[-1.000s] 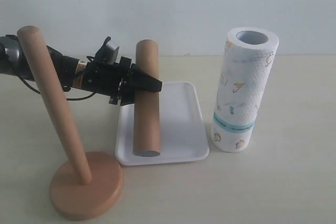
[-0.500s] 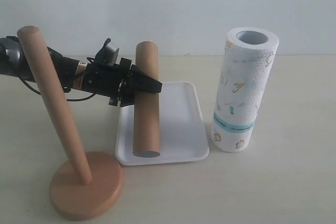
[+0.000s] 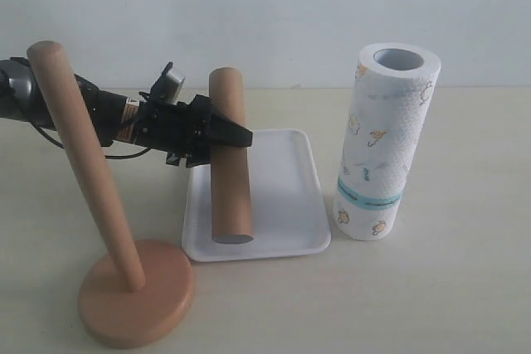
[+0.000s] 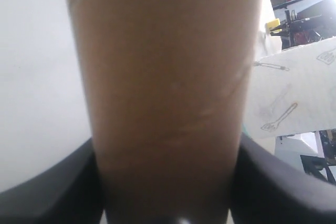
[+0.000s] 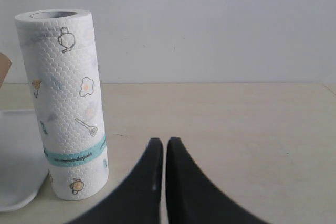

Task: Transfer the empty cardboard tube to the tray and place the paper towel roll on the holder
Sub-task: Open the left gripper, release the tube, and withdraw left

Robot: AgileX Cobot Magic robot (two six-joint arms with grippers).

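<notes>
cardboard tube [image 3: 230, 163]: one, plain brown
tray [image 3: 290, 196]: one, white, shallow
paper towel roll [image 3: 383, 147]: one, white with small prints and a teal band
holder [image 3: 91, 180]: one, wooden, made of one disc base and one dowel
pincers: two, the left pincer [image 3: 236, 136] seen in the exterior view, the right pincer [image 5: 160, 145] only in its own wrist view
worktop [image 3: 448, 271]: one

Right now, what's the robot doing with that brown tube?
The left gripper is clamped around the empty cardboard tube, holding it nearly upright with its lower end over the tray. The right gripper is shut and holds nothing. The paper towel roll stands on the table beside the tray, not yet on the holder, which is bare.
</notes>
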